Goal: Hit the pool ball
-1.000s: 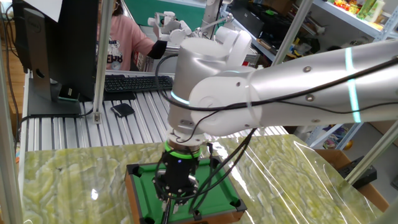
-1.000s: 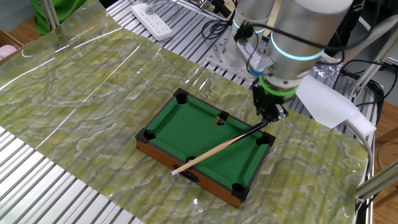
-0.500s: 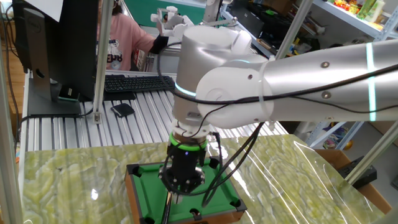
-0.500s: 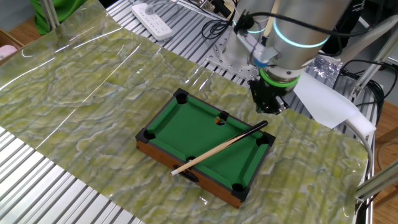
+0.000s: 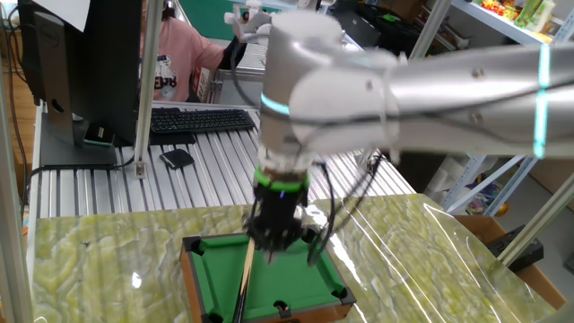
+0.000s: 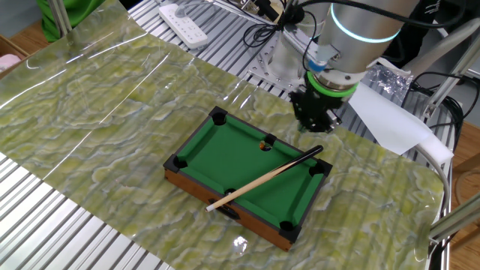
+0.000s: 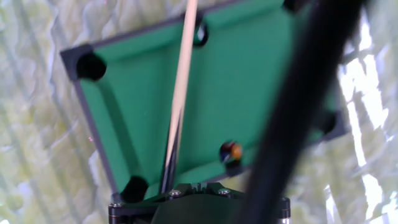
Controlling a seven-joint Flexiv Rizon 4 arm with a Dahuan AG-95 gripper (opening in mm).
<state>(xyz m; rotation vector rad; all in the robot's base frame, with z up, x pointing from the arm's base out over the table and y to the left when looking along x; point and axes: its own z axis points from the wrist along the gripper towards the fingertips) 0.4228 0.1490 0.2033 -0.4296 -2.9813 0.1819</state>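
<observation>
The miniature pool table (image 6: 255,226) has green felt and black pockets. The thin tan cue stick (image 6: 262,178) lies slantwise across it, its black end at the far right corner. The pool ball (image 6: 265,144) is a tiny glossy ball against the far rail; it looks dark with an orange gleam. My gripper (image 6: 316,127) hangs above and beyond that corner, off the cue and holding nothing. Its jaw gap does not show. In the hand view the cue (image 7: 182,81) runs up the felt and the ball (image 7: 231,151) lies right of it. In one fixed view my gripper (image 5: 273,242) is blurred above the cue (image 5: 243,283).
A dark cable (image 7: 305,106) crosses the hand view. A keyboard (image 5: 197,118), a monitor (image 5: 81,63) and a person in pink (image 5: 170,63) are behind the table. A white power strip (image 6: 187,26) and a white sheet (image 6: 394,124) lie beyond the marbled mat.
My gripper has risen from the cue's black end and drawn back past the table's far corner. The cue stick and the ball have not moved.
</observation>
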